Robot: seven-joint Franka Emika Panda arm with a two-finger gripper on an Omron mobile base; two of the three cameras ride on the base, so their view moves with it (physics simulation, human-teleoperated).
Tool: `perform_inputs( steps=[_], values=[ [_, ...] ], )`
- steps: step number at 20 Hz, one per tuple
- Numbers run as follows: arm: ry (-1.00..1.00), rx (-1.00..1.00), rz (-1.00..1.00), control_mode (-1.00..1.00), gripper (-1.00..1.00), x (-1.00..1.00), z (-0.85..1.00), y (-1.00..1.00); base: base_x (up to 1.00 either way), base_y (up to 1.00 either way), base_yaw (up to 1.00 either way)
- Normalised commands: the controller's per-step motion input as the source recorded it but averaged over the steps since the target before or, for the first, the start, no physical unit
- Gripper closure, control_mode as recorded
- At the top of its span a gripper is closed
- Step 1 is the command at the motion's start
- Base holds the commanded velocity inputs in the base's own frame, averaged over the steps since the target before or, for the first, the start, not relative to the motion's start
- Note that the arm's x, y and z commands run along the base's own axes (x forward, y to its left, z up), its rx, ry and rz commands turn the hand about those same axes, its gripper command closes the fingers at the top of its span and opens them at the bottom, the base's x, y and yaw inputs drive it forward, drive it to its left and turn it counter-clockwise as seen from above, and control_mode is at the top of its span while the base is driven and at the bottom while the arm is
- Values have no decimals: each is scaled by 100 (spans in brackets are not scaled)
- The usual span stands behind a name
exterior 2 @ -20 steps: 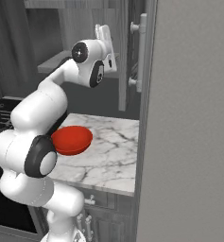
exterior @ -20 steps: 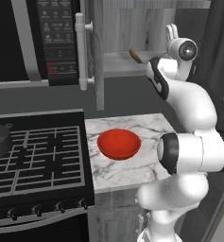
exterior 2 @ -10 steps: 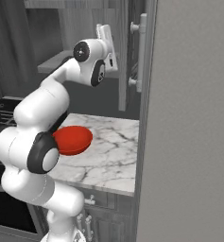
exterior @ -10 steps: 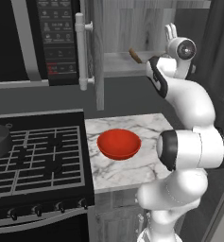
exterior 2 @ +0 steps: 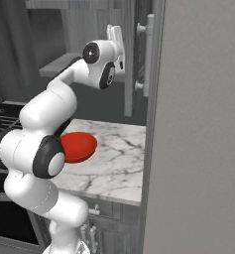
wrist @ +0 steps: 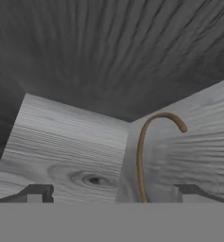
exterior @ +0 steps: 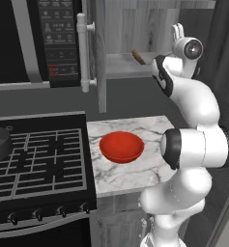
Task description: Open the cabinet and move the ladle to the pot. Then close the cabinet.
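Reaching into cabinet (exterior: 135, 29), pincer (wrist: 111, 193) spread astride ladle (wrist: 144, 156).

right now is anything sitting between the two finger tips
Yes. In the hand view the ladle runs up between the open gripper tips, its brown handle curving inside the cabinet; neither tip touches it yet.

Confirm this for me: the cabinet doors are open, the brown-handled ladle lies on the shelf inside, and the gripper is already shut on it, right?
Not quite. The hand view shows the gripper open, its fingertips standing either side of the slim brown-handled ladle without touching it. The grey wood-grain cabinet is indeed open, ladle on its shelf.
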Motion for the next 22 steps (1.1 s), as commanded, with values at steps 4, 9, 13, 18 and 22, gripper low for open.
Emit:
perform_inputs(
  steps=[4, 9, 13, 18, 22],
  values=[
    [0, 0, 0, -100, -100, 0, 0, -17, 0, 0, 0],
    [0, 0, 0, -100, -100, 9, -5, -1, 0, 0, 0],
    [0, 0, 0, -100, -100, 27, -7, 0, 0, 0, 0],
    [0, 2, 1, -100, -100, 29, -2, 0, 0, 0, 0],
    [0, 5, 2, -100, -100, 32, -1, 0, 0, 0, 0]
  ],
)
